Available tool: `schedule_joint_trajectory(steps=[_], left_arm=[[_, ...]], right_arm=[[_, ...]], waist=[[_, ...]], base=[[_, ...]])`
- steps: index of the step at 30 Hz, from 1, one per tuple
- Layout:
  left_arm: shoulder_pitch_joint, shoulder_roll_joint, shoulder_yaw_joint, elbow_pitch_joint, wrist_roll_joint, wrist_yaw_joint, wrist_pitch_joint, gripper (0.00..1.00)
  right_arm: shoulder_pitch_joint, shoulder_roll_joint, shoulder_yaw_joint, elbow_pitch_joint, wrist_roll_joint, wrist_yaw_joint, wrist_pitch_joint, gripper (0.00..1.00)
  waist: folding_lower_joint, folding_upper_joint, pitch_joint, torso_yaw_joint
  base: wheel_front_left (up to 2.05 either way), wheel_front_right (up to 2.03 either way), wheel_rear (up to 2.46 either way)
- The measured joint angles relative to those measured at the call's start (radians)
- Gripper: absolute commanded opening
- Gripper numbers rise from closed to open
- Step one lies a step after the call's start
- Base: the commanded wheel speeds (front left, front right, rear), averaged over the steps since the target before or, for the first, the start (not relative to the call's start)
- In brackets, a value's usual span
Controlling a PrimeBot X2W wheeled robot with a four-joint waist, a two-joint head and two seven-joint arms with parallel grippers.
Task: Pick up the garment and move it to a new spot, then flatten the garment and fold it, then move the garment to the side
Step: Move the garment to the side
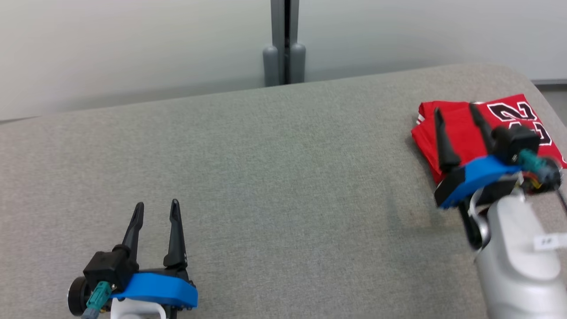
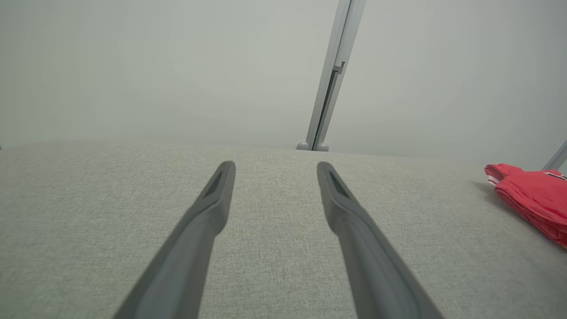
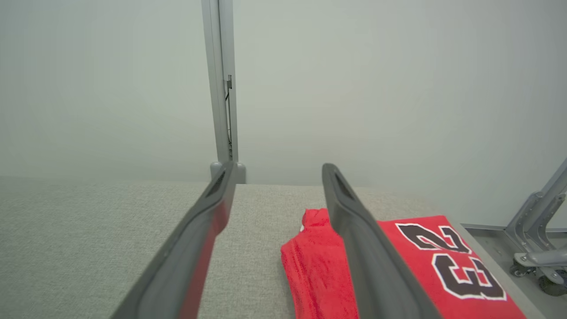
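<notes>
At the lower left of the head view, the left gripper (image 1: 157,204) is holding its two dark fingers spread apart with nothing between them, over the bare grey fabric surface (image 1: 283,177). Its own wrist view is showing those parted fingers pointing toward the far edge, where a grey post (image 2: 332,88) is rising against the pale wall. Further right, near the far right corner of the surface, the folded red garment (image 1: 463,128) is lying flat with black, white-edged numerals facing up. The right gripper (image 1: 455,107) is reaching over the garment's left part, fingers wide apart and gripping nothing. It is blurred in the head view, so whether its fingertips are touching the cloth is hard to tell. The right wrist view is adding detail: one finger is crossing the red cloth while the other is lying over grey fabric just beside the garment's left edge. There the numerals are reading 23, and past the surface's right edge a wheeled metal frame (image 3: 538,230) is standing on the floor. In the left wrist view the garment is appearing as a red fold at the far right, well apart from the left gripper.
</notes>
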Motion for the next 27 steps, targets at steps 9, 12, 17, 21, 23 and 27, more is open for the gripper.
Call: schedule_joint_trajectory(steps=[9, 12, 17, 21, 23, 27], left_arm=[[0.083, -0.020, 0.026, 0.053, -0.019, 0.013, -0.009, 1.00], [0.110, -0.025, 0.025, 0.060, -0.017, 0.013, -0.010, 1.00], [0.142, -0.028, 0.025, 0.066, -0.016, 0.016, -0.010, 1.00], [0.162, -0.030, 0.024, 0.071, -0.011, 0.023, -0.012, 1.00], [0.164, -0.031, 0.023, 0.070, -0.009, 0.026, -0.012, 1.00], [0.164, -0.034, 0.019, 0.069, -0.006, 0.027, -0.012, 1.00]], right_arm=[[0.260, 0.064, -0.017, -0.089, 0.028, 0.000, -0.062, 1.00], [0.345, 0.066, 0.015, -0.139, 0.084, 0.000, -0.067, 1.00], [0.434, 0.067, 0.047, -0.209, 0.112, 0.000, -0.071, 1.00], [0.472, 0.066, 0.081, -0.266, 0.127, 0.000, -0.073, 1.00], [0.485, 0.067, 0.094, -0.282, 0.129, 0.000, -0.073, 1.00], [0.497, 0.067, 0.106, -0.299, 0.139, 0.000, -0.073, 1.00]], waist=[[0.0001, 0.0000, -0.092, 0.063], [0.0001, 0.0000, -0.107, 0.079], [0.0001, 0.0000, -0.116, 0.090], [0.0002, 0.0000, -0.117, 0.094], [0.0003, 0.0000, -0.115, 0.095], [0.0004, 0.0000, -0.110, 0.103]], base=[[0.00, 0.00, 0.00], [0.00, 0.00, 0.00], [0.00, 0.00, 0.00], [0.00, 0.00, 0.00], [0.00, 0.00, 0.00], [0.00, 0.00, 0.00]])
